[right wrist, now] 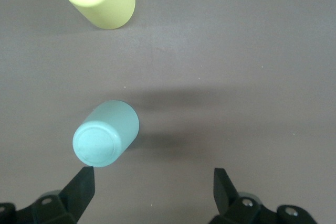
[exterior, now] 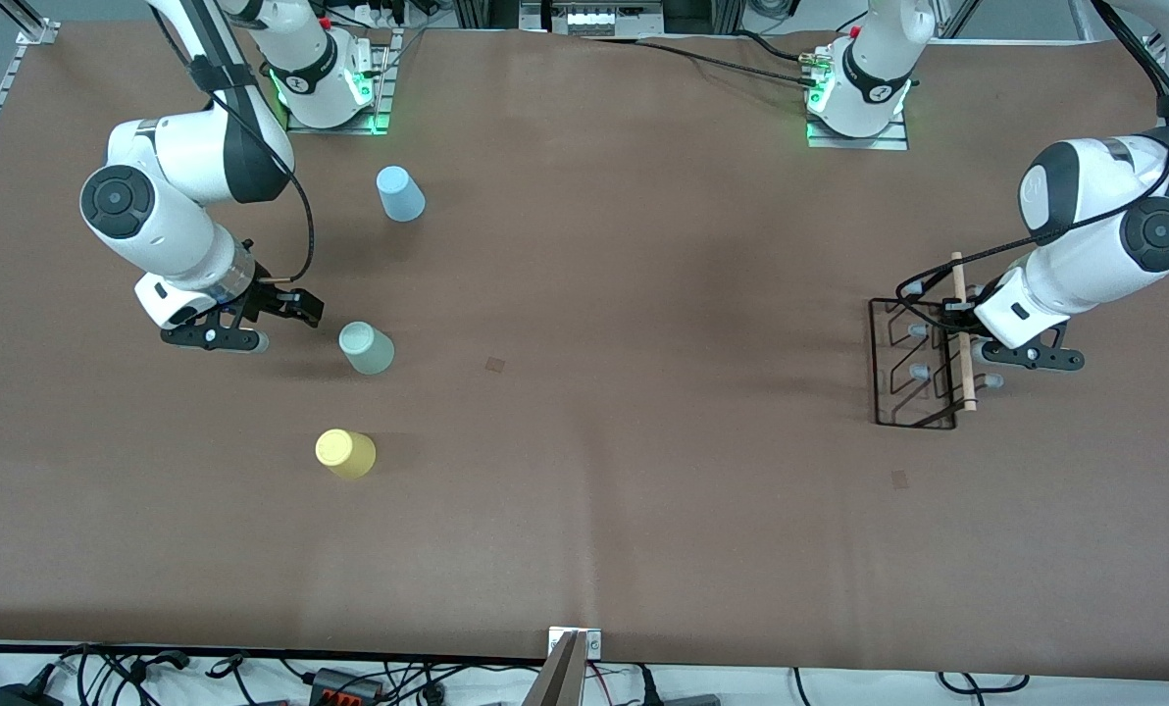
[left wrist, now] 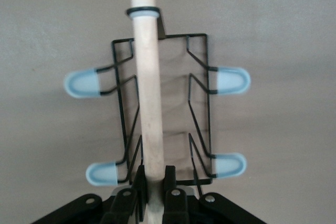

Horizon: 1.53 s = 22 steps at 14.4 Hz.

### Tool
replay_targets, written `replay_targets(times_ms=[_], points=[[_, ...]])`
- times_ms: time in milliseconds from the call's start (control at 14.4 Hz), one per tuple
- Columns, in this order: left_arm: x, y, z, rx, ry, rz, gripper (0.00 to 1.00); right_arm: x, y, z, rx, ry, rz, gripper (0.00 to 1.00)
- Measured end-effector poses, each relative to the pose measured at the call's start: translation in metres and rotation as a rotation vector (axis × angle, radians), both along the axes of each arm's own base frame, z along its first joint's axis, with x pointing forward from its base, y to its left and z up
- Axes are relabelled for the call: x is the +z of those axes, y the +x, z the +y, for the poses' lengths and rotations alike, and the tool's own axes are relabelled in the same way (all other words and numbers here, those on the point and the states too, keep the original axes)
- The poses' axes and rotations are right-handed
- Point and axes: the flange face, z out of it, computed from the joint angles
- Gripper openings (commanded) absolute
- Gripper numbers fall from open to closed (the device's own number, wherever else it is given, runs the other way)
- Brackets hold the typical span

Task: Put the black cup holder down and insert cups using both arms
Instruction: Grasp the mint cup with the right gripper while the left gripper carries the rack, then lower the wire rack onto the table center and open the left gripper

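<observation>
- Left pincer (left wrist: 152,192): fingers clamped together on the pale wooden rod (left wrist: 148,93) of the black cup holder (exterior: 916,363), gripping near the middle of the rod. Seen clearly in the left wrist view.
- Holder sits at the left arm's end of the bench (exterior: 624,294). Rod runs along the top of the wire frame; grey-blue peg tips (left wrist: 81,83) stick out on both sides of it.
- Can't tell whether the holder's base is resting on the bench or just lifted off it.
- Left wrist view shows four peg tips only; the pincer body cuts off the rest of the rack. In the front view the left arm's wrist covers part of the rack on the side toward the arm.
- All visible pegs are bare, no cup on any of them.
- Right pincer (right wrist: 152,187): fingers spread wide apart, holding nothing, well above the bench at the right arm's end.
- Pale grey-green cup (exterior: 366,347) is below and to one side of the right pincer, apart from it. In the right wrist view it lies off-centre, close to one fingertip (right wrist: 84,179), not between the two.
- Yellow cup (exterior: 345,453) is nearer the front camera than the grey-green cup; partly cut off at the edge of the right wrist view.
- Light blue cup (exterior: 400,193) is farther from the front camera, near the right arm's base; front view only.
- All three cups show closed, flat ends toward the cameras; openings not visible.
</observation>
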Motion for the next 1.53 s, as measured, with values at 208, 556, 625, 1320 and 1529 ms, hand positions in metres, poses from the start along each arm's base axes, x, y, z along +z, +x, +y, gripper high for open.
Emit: replay_targets(times_ms=[208,556,625,1320,1529], points=[[0.008,0.004,0.000,-0.001,0.000,-0.005,0.01,-0.009,0.003,0.003,-0.072,0.058,-0.005,1.00],[0.123,0.048,-0.057,-0.097,-0.001,-0.064,0.01,-0.055,0.011,0.023,-0.134,0.095,-0.021,1.00],[0.146,0.055,-0.082,-0.135,-0.004,-0.079,0.01,-0.062,0.011,0.027,-0.134,0.095,-0.022,1.00],[0.098,0.024,-0.396,-0.008,-0.008,-0.020,0.01,-0.077,-0.001,0.052,-0.092,0.095,-0.039,1.00],[0.073,0.006,-0.470,0.039,-0.017,-0.046,0.01,-0.090,-0.010,0.060,-0.076,0.093,-0.042,1.00]])
